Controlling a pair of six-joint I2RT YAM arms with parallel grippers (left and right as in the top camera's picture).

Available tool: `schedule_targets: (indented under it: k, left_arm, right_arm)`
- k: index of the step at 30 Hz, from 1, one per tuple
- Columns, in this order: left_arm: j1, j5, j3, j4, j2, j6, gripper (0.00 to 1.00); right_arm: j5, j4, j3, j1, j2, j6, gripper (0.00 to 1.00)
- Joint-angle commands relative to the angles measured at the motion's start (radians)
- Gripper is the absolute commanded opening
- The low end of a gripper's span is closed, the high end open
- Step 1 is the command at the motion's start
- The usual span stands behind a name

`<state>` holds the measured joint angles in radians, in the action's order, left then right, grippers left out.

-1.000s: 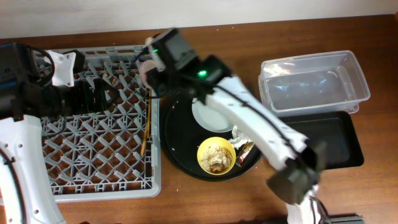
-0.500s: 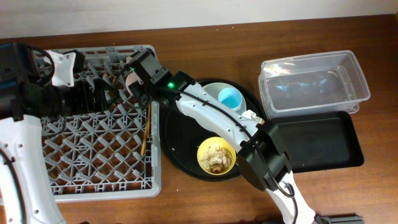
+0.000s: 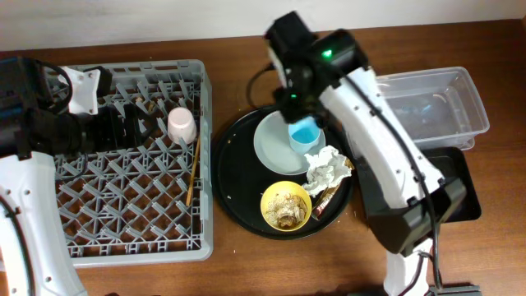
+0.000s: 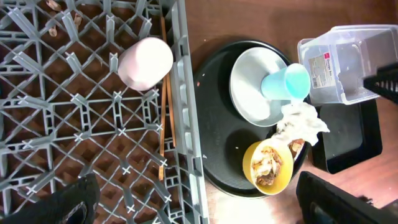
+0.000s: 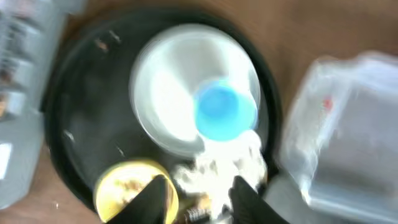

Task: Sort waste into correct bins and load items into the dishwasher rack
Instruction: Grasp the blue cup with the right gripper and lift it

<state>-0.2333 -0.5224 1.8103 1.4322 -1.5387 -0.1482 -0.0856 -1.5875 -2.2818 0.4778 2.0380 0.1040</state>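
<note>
The pink cup (image 3: 181, 123) rests among the pegs at the back right of the grey dishwasher rack (image 3: 90, 238), and also shows in the left wrist view (image 4: 146, 62). Two chopsticks (image 3: 193, 168) lie along the rack's right side. The blue cup (image 3: 306, 133) sits on the pale plate (image 3: 275, 148). The white napkin (image 3: 327, 168), brown wrapper (image 3: 326, 200) and yellow bowl (image 3: 285, 205) with food scraps are nearby. My right gripper (image 5: 200, 202) hovers open and empty above the blue cup (image 5: 225, 112); its view is blurred. My left gripper (image 4: 199, 211) is wide open over the rack.
The large round black tray (image 3: 234, 177) holds the plate, bowl and waste. The clear tub (image 3: 427, 107) stands at the back right, with the shallow black tray (image 3: 444, 189) just in front of it. My right arm spans the area above both bins.
My right gripper has let go of the pink cup in the rack and swung right, over the round tray. The left arm has not moved.
</note>
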Motion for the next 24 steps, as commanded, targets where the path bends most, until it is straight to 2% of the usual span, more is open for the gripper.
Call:
schedule_targets:
  k: [1,5,12,16,19,24]
  left_arm:
    - [-0.002,0.000,0.011,0.002,0.013,0.008,0.99]
    - [-0.002,0.000,0.011,0.001,0.013,0.008,0.99]
    - [-0.002,0.000,0.011,0.001,0.013,0.008,0.99]
    - [-0.002,0.000,0.011,0.001,0.013,0.008,0.99]
    - [-0.002,0.000,0.011,0.001,0.013,0.008,0.99]
    - [-0.002,0.000,0.011,0.001,0.013,0.008,0.99]
  right_arm:
    - [-0.005,-0.010,0.127,-0.042,0.026,-0.003,0.32]
    - [0.003,0.173,0.351,-0.033,0.026,-0.003,0.31]
    - [0.041,0.438,0.540,-0.019,0.027,-0.003,0.31]
    - [0.052,0.452,0.545,-0.018,0.027,-0.003,0.30]
    - [0.051,0.452,0.545,-0.018,0.029,-0.003,0.19]
    - [0.051,0.452,0.552,-0.018,0.029,-0.003,0.19]
